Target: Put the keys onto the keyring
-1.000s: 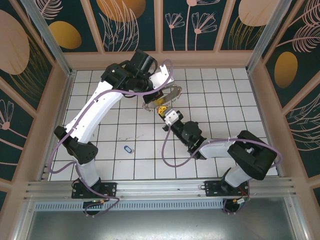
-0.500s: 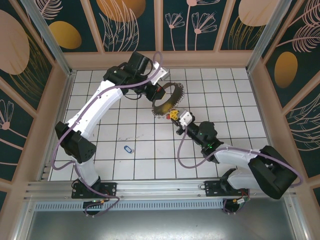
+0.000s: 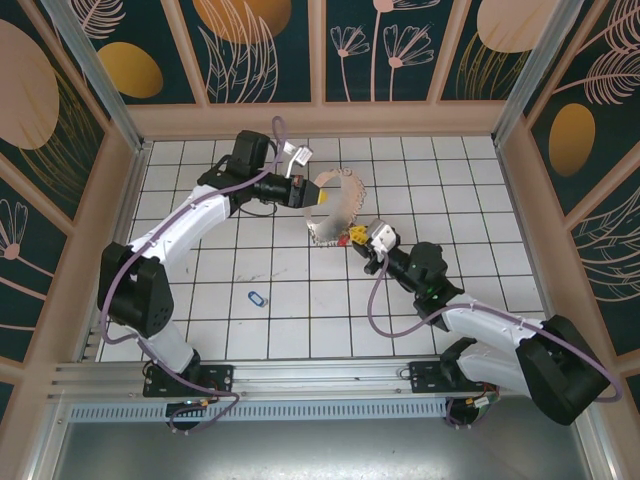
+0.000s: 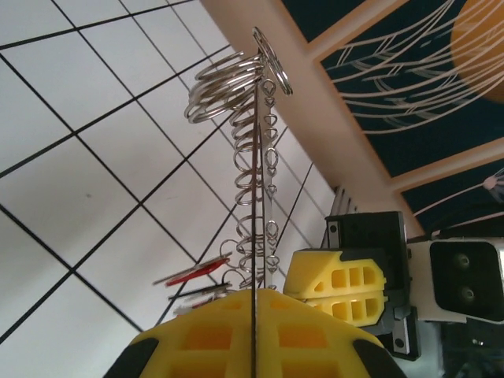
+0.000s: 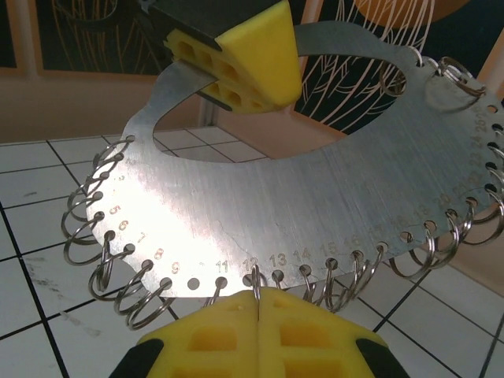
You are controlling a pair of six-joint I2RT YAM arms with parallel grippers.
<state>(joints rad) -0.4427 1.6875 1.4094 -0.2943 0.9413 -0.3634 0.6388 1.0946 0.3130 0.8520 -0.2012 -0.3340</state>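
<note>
Right arm moved a little right, both arms carrying the pale grey toothed metal keyring [image 3: 340,208]. Left gripper [image 3: 306,193] clamps its inner edge; right gripper [image 3: 353,237] pinches shut on a rim ring. We judge little done: small blue oval key [image 3: 257,298] lies well apart from both.

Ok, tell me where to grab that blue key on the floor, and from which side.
I'd take the blue key by its oval head, coming straight down from above: it lies flat on the tiled floor, so only its thin edges offer the jaws a pinch.
</note>
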